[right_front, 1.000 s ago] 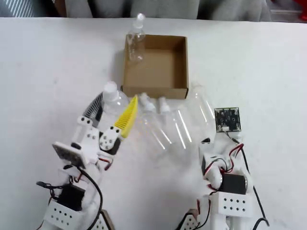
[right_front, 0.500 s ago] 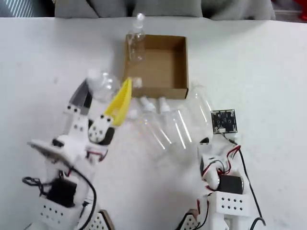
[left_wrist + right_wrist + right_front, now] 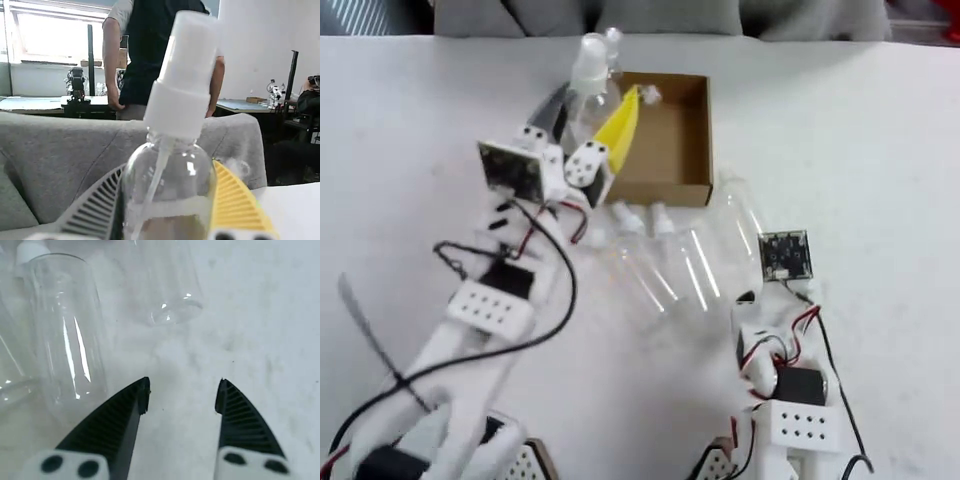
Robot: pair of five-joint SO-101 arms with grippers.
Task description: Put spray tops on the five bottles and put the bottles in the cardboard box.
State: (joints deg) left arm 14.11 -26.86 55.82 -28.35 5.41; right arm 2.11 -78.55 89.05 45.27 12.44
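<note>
High view: left tool [image 3: 597,96] lifted bottle [image 3: 588,68] over cardboard box [image 3: 665,190] corner.

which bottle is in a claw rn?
The upright capped bottle in the left claw, at the box's left wall. Three other bottles lie flat on the table.

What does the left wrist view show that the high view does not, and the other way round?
Left wrist view: the thin tube running down from the spray top inside the held bottle. High view: the cardboard box and three bottles lying before it on the table. Both: the left claw shut on the held bottle.
</note>
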